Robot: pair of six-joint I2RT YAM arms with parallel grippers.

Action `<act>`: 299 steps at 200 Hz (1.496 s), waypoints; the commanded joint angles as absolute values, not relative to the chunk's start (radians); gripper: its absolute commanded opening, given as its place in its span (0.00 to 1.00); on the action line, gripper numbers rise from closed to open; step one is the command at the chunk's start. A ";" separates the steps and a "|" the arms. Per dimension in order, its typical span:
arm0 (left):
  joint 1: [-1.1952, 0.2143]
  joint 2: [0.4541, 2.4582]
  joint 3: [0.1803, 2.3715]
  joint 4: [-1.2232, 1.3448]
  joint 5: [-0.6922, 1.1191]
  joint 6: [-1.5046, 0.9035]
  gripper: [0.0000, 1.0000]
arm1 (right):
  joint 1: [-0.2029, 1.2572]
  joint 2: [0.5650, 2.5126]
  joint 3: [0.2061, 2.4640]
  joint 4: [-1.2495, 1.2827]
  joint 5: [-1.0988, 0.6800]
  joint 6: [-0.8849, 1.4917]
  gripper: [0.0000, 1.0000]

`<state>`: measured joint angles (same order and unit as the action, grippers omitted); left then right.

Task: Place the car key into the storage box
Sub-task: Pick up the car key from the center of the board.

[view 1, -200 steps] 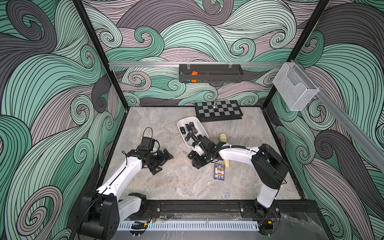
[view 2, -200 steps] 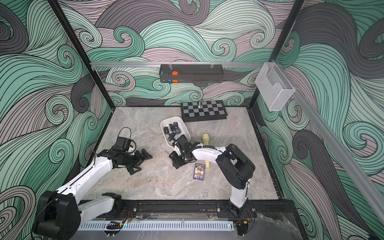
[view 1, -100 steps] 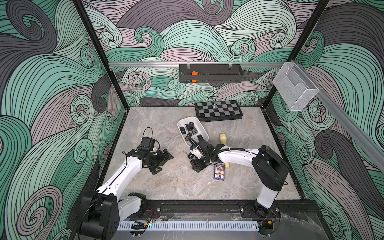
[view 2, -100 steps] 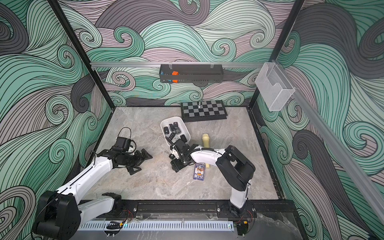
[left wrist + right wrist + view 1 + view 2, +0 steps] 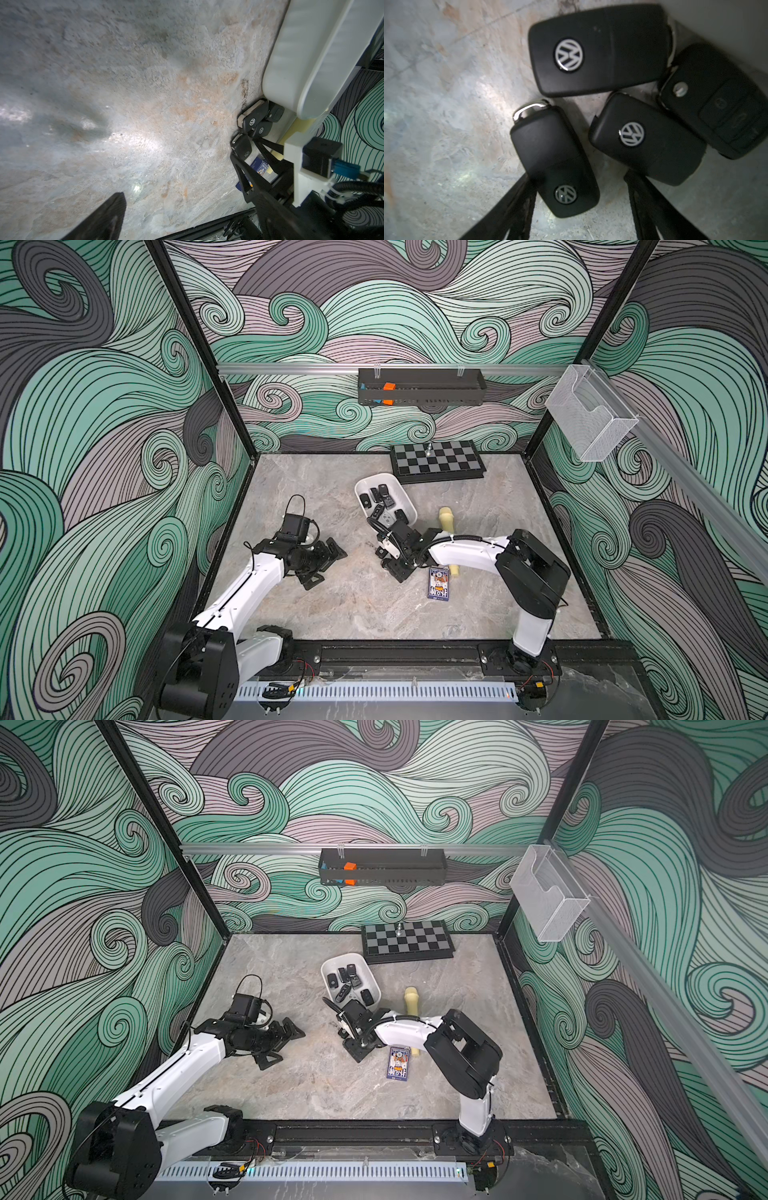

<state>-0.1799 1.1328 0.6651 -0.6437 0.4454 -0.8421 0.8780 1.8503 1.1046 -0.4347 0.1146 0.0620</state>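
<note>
A black car key (image 5: 554, 162) lies flat on the grey, stone-patterned worktop (image 5: 332, 614), badge side up. It is not yet in the storage box (image 5: 406, 501). The key sits between the two black fingers (image 5: 508, 207) of the right gripper (image 5: 577, 176), which stand partly open around it. One finger is against, or almost against, one long side. The opposite finger stands clear of the key, with bare worktop showing between them. Nothing is gripped.

The key's long axis runs along the fingers rather than across them, so they face its two long sides. Its silver-capped end points away from the wrist, and the end with the round badge is nearest the wrist.

Three more keys (image 5: 645, 141) lie close by on the worktop, one of them just beside the clear finger. All four are huddled near the outer wall of the box. The box is white and shallow and already holds several black keys (image 5: 376, 494).

The task looks partly done. This key has to be gripped, lifted over the box wall and let go, and the neighbouring keys may get nudged as the fingers close.

In both top views the right gripper hangs low just beside the box and hides the key. The left gripper (image 5: 326, 566) is well apart from the box, its fingers spread wide and holding nothing.
</note>
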 commanded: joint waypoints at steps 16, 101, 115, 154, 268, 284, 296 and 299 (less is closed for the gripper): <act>-0.184 1.124 0.677 -0.671 0.439 -0.833 0.98 | 0.903 1.900 1.115 -0.485 0.173 0.015 0.59; -0.184 1.117 0.664 -0.667 0.436 -0.838 0.98 | 0.928 1.890 1.130 -0.485 0.135 0.021 0.31; -0.184 1.119 0.664 -0.662 0.436 -0.835 0.98 | 0.928 1.869 1.129 -0.487 0.105 0.030 0.26; -0.184 1.167 0.682 -0.639 0.440 -0.824 0.98 | 0.928 1.762 1.114 -0.489 0.009 0.094 0.26; -0.184 1.362 0.808 -0.583 0.449 -0.763 0.98 | 0.796 1.610 1.191 -0.495 0.041 0.160 0.27; -0.184 1.361 0.810 -0.578 0.438 -0.751 0.98 | 0.764 1.644 1.238 -0.494 0.064 0.161 0.27; -0.184 1.358 0.812 -0.577 0.427 -0.740 0.98 | 0.743 1.680 1.282 -0.502 0.081 0.161 0.27; -0.184 1.358 0.812 -0.577 0.425 -0.738 0.98 | 0.737 1.689 1.293 -0.504 0.085 0.161 0.27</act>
<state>-0.1799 1.3575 0.7742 -0.5819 0.4477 -0.7799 0.7731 1.6341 1.2091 -0.5060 0.0422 0.1455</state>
